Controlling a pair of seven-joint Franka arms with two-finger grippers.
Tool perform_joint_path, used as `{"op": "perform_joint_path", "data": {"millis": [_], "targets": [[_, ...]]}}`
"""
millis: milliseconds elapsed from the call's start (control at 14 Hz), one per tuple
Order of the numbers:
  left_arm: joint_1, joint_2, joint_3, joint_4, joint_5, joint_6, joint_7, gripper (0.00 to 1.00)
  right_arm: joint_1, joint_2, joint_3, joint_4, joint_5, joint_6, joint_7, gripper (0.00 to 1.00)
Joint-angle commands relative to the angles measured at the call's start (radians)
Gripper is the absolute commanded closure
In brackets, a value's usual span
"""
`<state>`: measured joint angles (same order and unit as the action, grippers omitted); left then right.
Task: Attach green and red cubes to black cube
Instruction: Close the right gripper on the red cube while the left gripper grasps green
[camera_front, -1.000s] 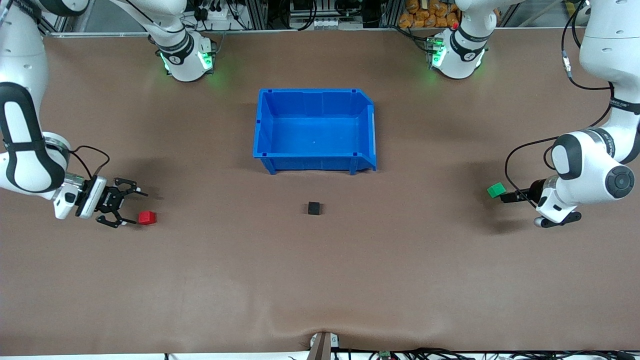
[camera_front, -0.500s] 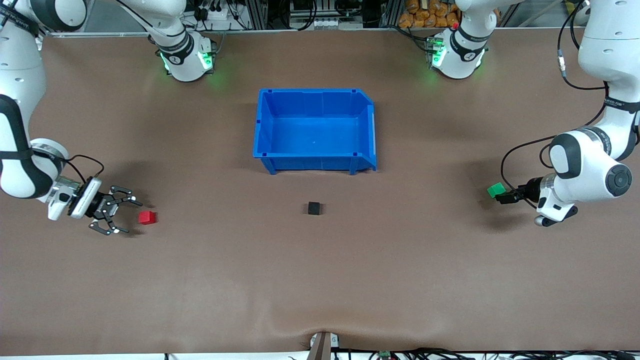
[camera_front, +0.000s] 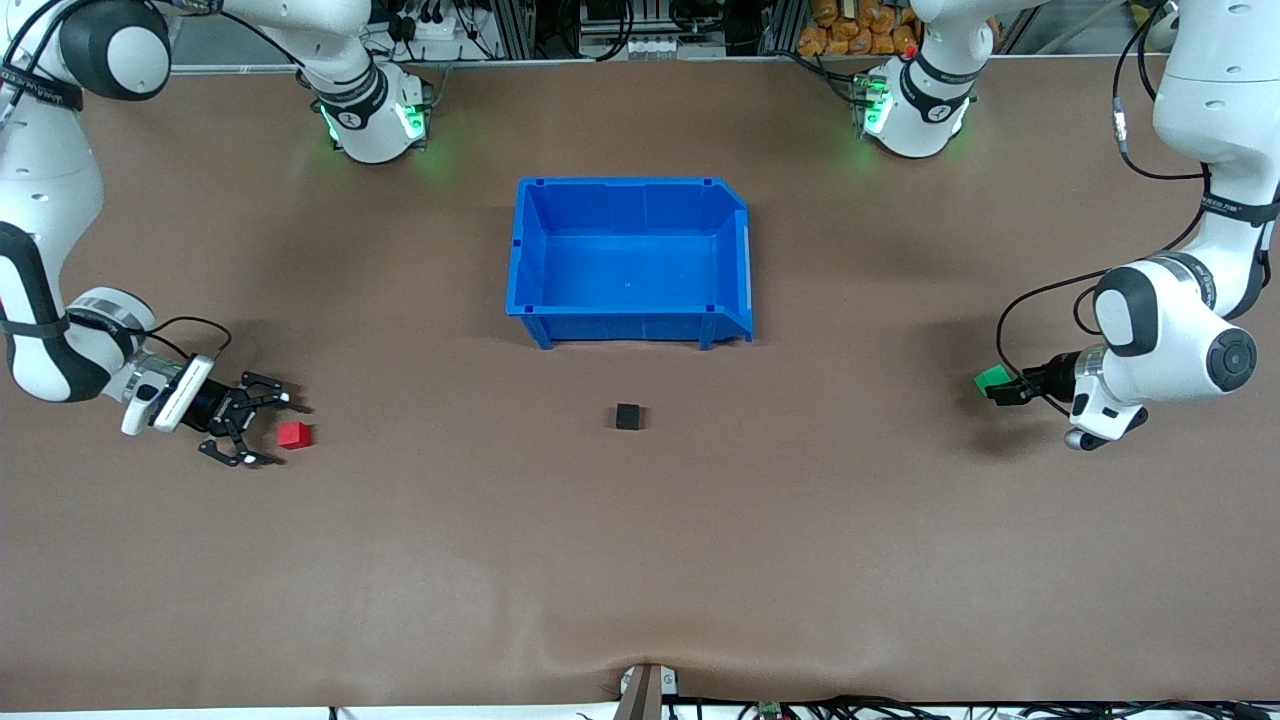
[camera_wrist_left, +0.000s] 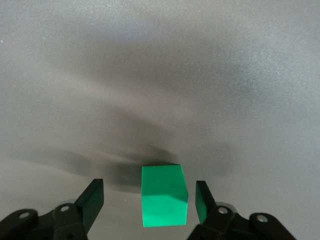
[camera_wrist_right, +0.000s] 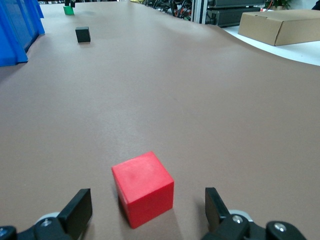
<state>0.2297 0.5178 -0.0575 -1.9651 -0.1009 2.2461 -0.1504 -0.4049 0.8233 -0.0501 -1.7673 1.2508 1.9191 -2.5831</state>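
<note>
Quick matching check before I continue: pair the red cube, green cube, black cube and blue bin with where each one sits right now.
Things:
1. red cube
2. green cube
3. black cube
4. blue bin

Places:
A. mid-table, between the bases
B. between the open left claw's fingers
C. just ahead of the open right claw
D. alone, nearer the front camera than the bin

Pairs: 1-C, 2-B, 3-D, 4-A

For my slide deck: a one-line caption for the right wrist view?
Right hand, open, lines up on the red cube; black cube and green cube lie farther along the table.
</note>
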Motion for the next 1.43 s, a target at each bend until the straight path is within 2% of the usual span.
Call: {"op": "perform_joint_path", "data": {"millis": [0,500,571,643,714,786,857,1071,1357], "targets": [[-0.001,-0.002,-0.007,-0.008,-0.014,0.0,-0.009,0.21,-0.015,0.062,0.016,0.075,0.016,-0.044,-0.011,0.0],[-0.007,0.002,-0.007,0.0,-0.013,0.0,-0.006,0.59,-0.009,0.074,0.018,0.091,0.019,-0.049,-0.005,0.0],[-0.007,0.005,-0.007,0.0,-0.01,0.0,-0.005,0.7,-0.008,0.074,0.018,0.091,0.019,-0.049,-0.003,0.0],[-0.007,0.004,-0.008,0.002,-0.01,-0.002,-0.005,0.83,-0.008,0.074,0.018,0.091,0.019,-0.051,0.003,0.28],[-0.007,0.004,-0.008,0.003,-0.01,-0.002,-0.008,0.96,-0.008,0.074,0.018,0.091,0.019,-0.051,0.006,0.63],[-0.006,0.001,-0.008,0.005,-0.01,-0.002,-0.009,1.0,-0.008,0.074,0.018,0.091,0.019,-0.051,0.018,0.87],[-0.004,-0.005,-0.008,0.005,-0.011,-0.002,-0.014,1.0,-0.008,0.074,0.018,0.091,0.018,-0.051,0.032,1.0],[-0.004,-0.013,-0.012,0.052,-0.014,-0.002,-0.041,1.0,-0.008,0.073,0.018,0.091,0.018,-0.051,0.035,1.0],[-0.035,-0.013,-0.024,0.115,-0.013,-0.066,-0.208,1.0,-0.008,0.073,0.018,0.092,0.018,-0.051,0.035,1.0]]}}
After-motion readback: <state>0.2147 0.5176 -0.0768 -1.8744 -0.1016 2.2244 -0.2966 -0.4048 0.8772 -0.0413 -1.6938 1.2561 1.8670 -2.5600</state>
